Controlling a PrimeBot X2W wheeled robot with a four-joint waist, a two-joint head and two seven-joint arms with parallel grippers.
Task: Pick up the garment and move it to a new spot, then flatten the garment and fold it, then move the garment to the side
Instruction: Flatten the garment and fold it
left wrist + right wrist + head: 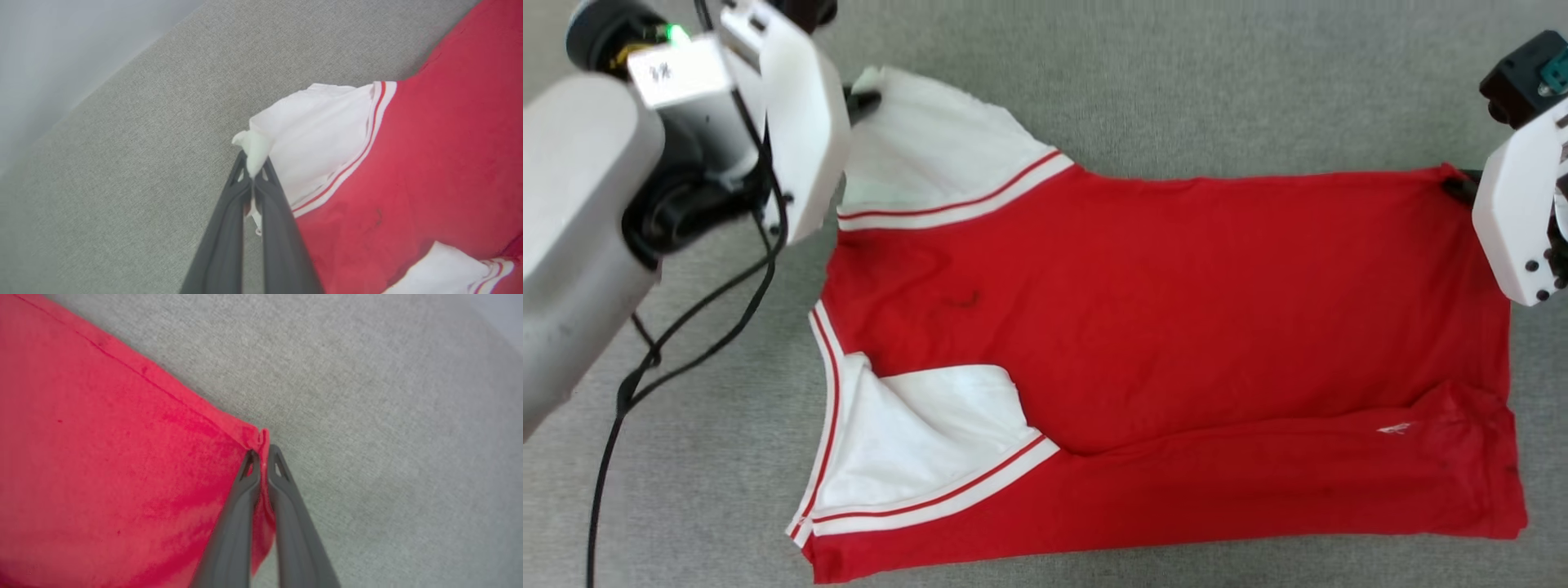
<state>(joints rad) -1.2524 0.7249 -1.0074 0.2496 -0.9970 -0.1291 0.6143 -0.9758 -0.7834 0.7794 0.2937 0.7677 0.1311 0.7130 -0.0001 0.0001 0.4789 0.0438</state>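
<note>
Soft, light and floppy (it should sag wherever unheld), the shirt (1176,310) lies spread on the worktop (1176,82) between my left claw (254,163), pinching its sleeve tip (253,145), and right claw (263,451), clamped on its hem corner (261,437).

Red garment (1176,310), white stripe-trimmed sleeves, mostly flat, lower edge apparently folded over.

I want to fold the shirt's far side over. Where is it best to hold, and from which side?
Hold the shirt by its far edge at both ends: the white sleeve tip and the red hem corner. Come from the outer sides, low; those points stick out past the flat body. The left fingers and right fingers pinch there.
</note>
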